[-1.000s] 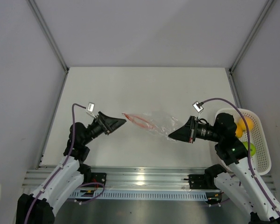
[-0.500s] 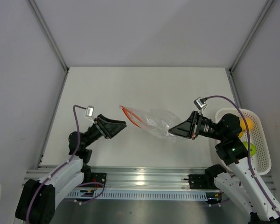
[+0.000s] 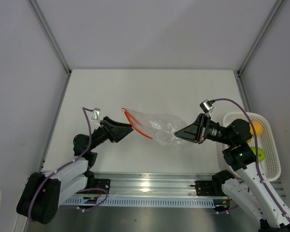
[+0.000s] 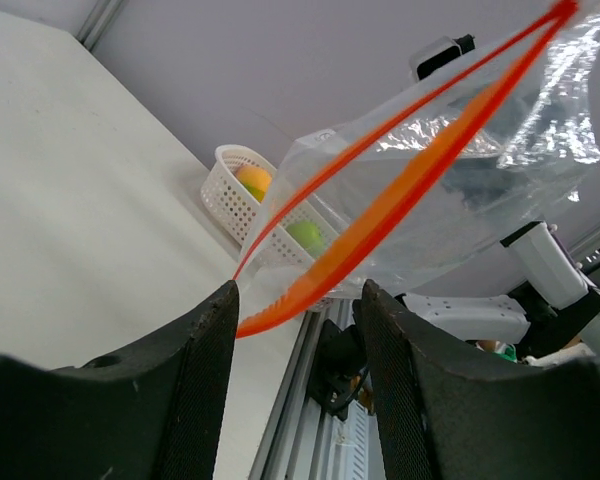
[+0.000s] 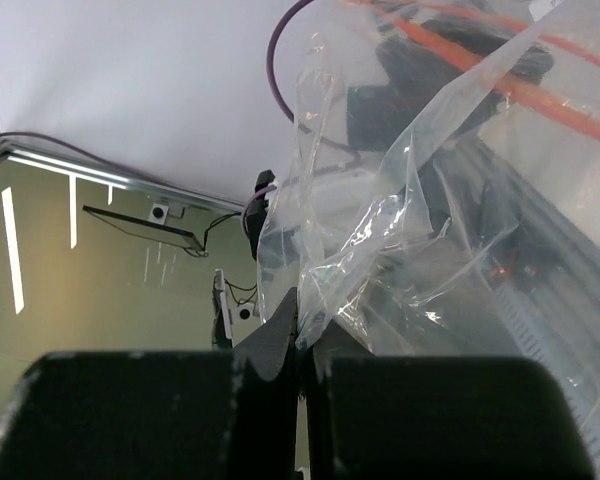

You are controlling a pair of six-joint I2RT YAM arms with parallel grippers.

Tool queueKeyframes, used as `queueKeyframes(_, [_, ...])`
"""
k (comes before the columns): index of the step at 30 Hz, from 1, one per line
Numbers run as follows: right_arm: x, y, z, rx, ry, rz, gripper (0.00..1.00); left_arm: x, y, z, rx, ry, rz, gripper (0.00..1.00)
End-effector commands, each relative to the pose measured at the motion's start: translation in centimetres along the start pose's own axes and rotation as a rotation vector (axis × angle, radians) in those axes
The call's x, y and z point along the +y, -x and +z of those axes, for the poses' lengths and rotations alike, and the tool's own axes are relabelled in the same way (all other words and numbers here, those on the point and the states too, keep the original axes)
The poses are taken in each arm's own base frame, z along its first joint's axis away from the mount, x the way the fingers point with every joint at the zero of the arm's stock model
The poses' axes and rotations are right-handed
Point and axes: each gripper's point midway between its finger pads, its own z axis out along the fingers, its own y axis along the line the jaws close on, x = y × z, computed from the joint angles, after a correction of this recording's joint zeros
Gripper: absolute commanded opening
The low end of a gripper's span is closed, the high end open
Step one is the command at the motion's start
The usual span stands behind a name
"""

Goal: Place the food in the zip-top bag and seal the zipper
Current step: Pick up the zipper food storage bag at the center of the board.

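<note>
Right gripper (image 5: 300, 335): clenched, jaws pinched together on a crinkled fold of the zip-top bag (image 3: 162, 126) at its closed end. It holds the bag up off the table (image 3: 150, 92), over the near half, about midway between the left and right edges.

Left gripper (image 4: 295, 300): released, fingers (image 4: 205, 380) spread apart. The lower end of the zipper (image 4: 400, 190) sits in the gap between them. Can't tell if it touches either finger.

The bag is stretched between my two grippers, with the mouth toward the left one. The two orange-red zipper strips are parted along the mouth and join at both ends.

The basket (image 4: 223, 197) sits at the right edge of the table, toward the near-right corner, beside my right arm. A yellow-orange fruit (image 3: 256, 128) and a lime green fruit (image 3: 259, 154) lie in it, well apart from the bag.
</note>
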Motion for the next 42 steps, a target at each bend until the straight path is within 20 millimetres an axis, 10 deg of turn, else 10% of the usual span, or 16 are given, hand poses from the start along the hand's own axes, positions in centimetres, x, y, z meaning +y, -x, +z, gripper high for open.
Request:
queueKeyframes(1, [1.0,0.0,0.2,0.003,0.039,-0.004,0.0,-4.3,2.0,1.0,-0.056,-0.195,0.153,0.55])
queueKeyframes(16, [-0.3,0.3,0.7,-0.013,0.034,0.033,0.0,-7.6,1.2,1.9,-0.042,-0.333,0.197,0.43])
queueKeyframes(21, [-0.8,0.4,0.9,-0.016,0.037,0.044,0.0,-7.8,1.3,2.0,-0.035,-0.341,0.182,0.24])
queueKeyframes(23, [-1.3,0.4,1.0,-0.015,0.011,0.032,0.0,-7.9,1.2,2.0,-0.031,-0.34,0.169,0.01])
queueKeyframes(30, [-5.7,0.7,-1.2,-0.03,-0.391,-0.119,0.77,-4.0,-1.0,2.6,0.158,-0.122,0.147,0.01])
queueKeyframes(42, [-7.8,4.3,-4.3,-0.087,-0.73,-0.33,0.82,-4.7,1.3,0.8,0.373,0.221,0.249,0.01])
